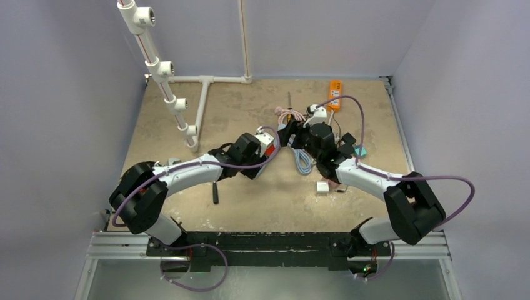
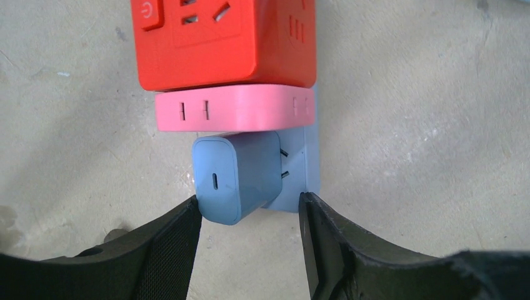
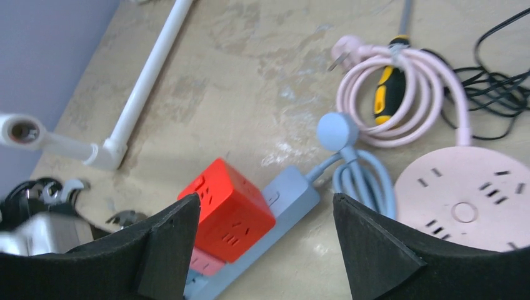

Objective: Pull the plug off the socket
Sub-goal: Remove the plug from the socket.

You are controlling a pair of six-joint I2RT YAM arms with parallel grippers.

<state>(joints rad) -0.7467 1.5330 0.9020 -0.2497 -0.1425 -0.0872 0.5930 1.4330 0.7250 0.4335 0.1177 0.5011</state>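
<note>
- Left gripper (image 2: pixel 250 200) straddles the blue-grey square charger plug (image 2: pixel 234 178) at centre frame, not yet clamped.
- Right gripper (image 3: pixel 265 200) hangs released and empty.
- Risk: the unheld pale-blue plastic power strip (image 2: pixel 311 156) could lift with the plug.

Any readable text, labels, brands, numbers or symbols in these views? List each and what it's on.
Power symbol, no letters: on the button of the red cube socket.
Words, brands, numbers: none readable in any view.
Orange device at the table's far edge: any markings too small to read.
Blue charger, pink adapter, round pink socket: no print visible.
</note>
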